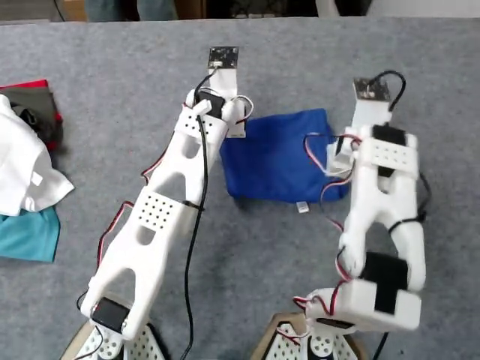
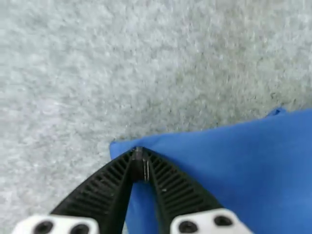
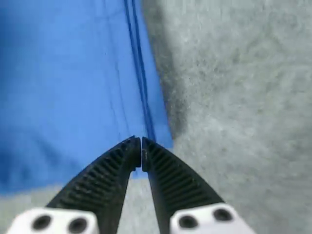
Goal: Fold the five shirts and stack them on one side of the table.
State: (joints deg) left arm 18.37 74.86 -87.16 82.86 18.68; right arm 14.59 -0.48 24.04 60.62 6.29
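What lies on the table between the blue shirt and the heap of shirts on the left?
The high view shows bare grey table between the blue shirt and the heap of shirts; only the left arm hangs over that stretch.

No legible text, number, brand or sign in any view. Small white tag (image 1: 302, 206) at the near edge of the blue shirt (image 1: 277, 161) on the table (image 1: 112, 97): print too small to read. Dark circuit board (image 1: 223, 55) at the left arm's far end: markings likewise unreadable.

Folded shirt (image 1: 277, 161) centre, shirt pile (image 1: 22, 176) far left.
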